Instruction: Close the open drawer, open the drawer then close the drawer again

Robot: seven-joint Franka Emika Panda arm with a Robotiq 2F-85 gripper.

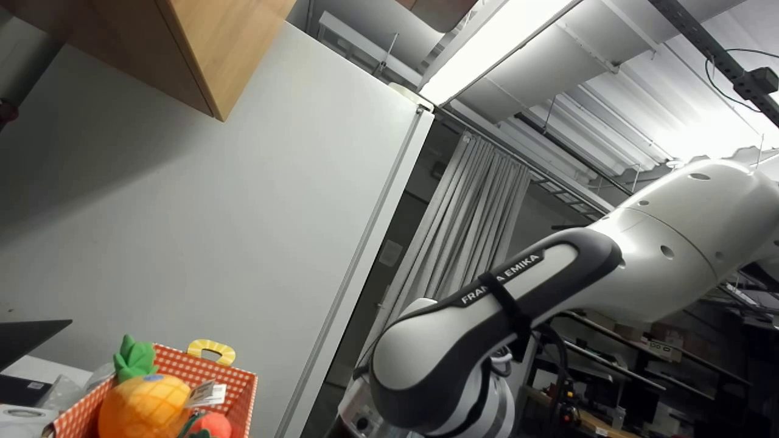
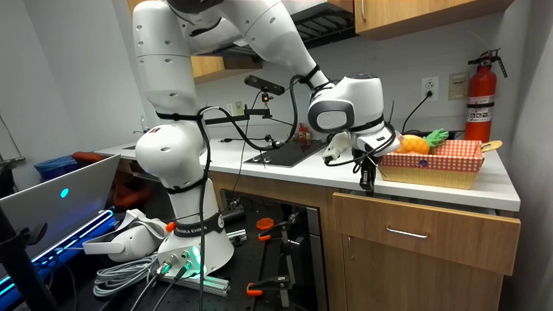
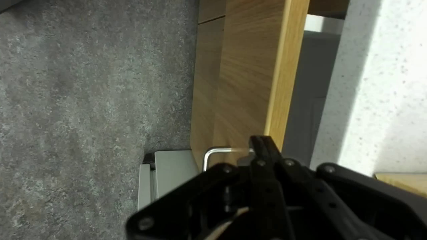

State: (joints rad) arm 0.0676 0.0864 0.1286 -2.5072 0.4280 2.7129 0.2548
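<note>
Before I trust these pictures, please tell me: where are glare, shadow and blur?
In an exterior view, the ceiling light is blown out to white and the shelves are dim; in the wrist view, the gripper looks dark and out of focus, and a shadow darkens the edge of the counter beside the open drawer.

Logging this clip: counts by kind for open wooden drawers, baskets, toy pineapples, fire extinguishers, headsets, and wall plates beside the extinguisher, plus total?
Open wooden drawer: 1
Basket: 1
Toy pineapple: 1
Fire extinguisher: 1
Headset: 1
White wall plate and beige wall plate: 2
Total: 7
</note>
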